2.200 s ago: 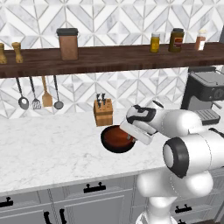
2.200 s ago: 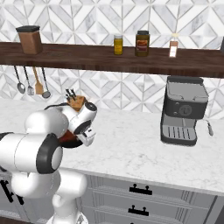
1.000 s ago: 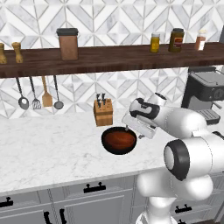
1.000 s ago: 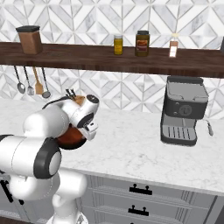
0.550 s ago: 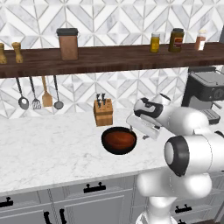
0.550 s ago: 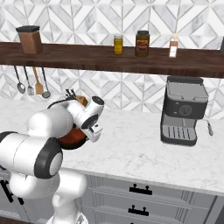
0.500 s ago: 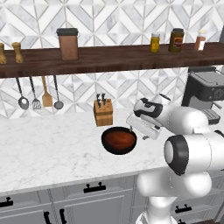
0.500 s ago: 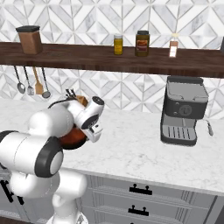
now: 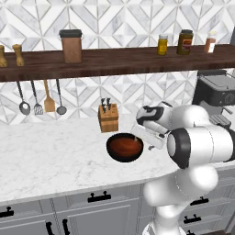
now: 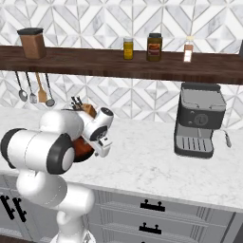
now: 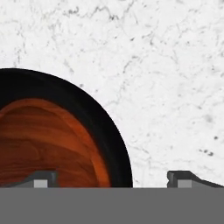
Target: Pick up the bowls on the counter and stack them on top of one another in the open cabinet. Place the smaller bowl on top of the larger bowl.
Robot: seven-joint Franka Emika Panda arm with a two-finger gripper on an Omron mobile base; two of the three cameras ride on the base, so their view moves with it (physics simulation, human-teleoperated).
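A round bowl [image 9: 124,147] sits on the white marble counter [image 9: 50,156], in front of the knife block. It is black on its rim and outer wall and reddish-brown inside [image 11: 48,140]. I cannot tell whether this is one bowl or the smaller bowl nested in the black one. My gripper [image 9: 139,137] hangs at the bowl's right rim. In the hand view the gripper [image 11: 112,177] is open wide, with one fingertip [image 11: 41,177] over the bowl's inside and the other over bare marble. The dark brown shelf board [image 9: 119,62] runs along the wall above.
A wooden knife block [image 9: 109,118] stands just behind the bowl. The coffee machine [image 10: 199,118] is to the right. On the shelf are a brown canister [image 9: 71,46] and several jars [image 9: 185,42]. Utensils [image 9: 37,96] hang below the shelf at the left.
Since 2.2 s ago my hand has drawn up and to the right off the bowl, uncovering more of it. Over the last second my arm's elbow has risen, while the bowl has stayed still.
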